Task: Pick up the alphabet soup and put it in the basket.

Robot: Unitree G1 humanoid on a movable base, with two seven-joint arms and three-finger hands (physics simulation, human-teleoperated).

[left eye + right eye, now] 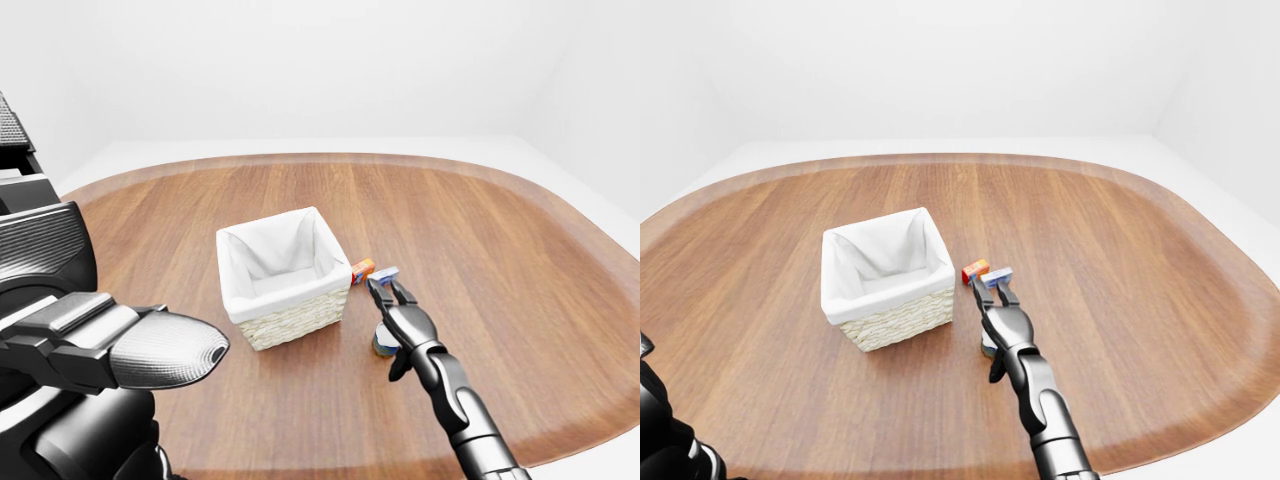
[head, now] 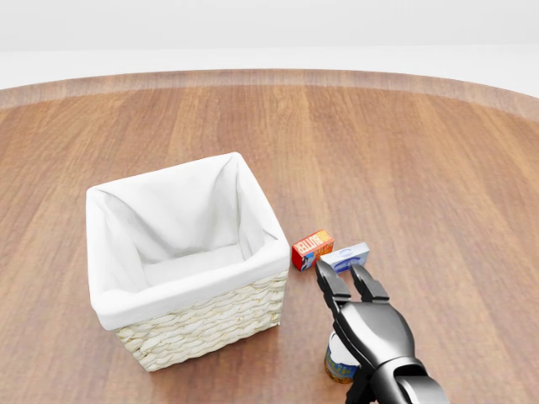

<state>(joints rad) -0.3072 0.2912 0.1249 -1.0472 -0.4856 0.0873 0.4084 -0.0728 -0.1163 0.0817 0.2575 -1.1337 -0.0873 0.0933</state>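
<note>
The alphabet soup can (image 2: 338,364) stands upright on the wooden table near the bottom of the head view, right of the basket; its label is blue and yellow. My right hand (image 2: 343,271) hovers over it with fingers spread open and covers most of its top and right side. Its two long fingertips (image 2: 323,266) point up the view toward the small boxes. The wicker basket (image 2: 210,326) with a white cloth liner sits to the left and holds nothing. A bulky dark and silver part of my left arm (image 1: 150,350) fills the lower left of the left-eye view; its fingers do not show.
A small red-orange box (image 2: 312,249) and a blue-white box (image 2: 349,256) lie just right of the basket's upper right corner, beyond my right fingertips. The round wooden table (image 1: 1140,250) stretches wide on all sides, with a white floor past its rim.
</note>
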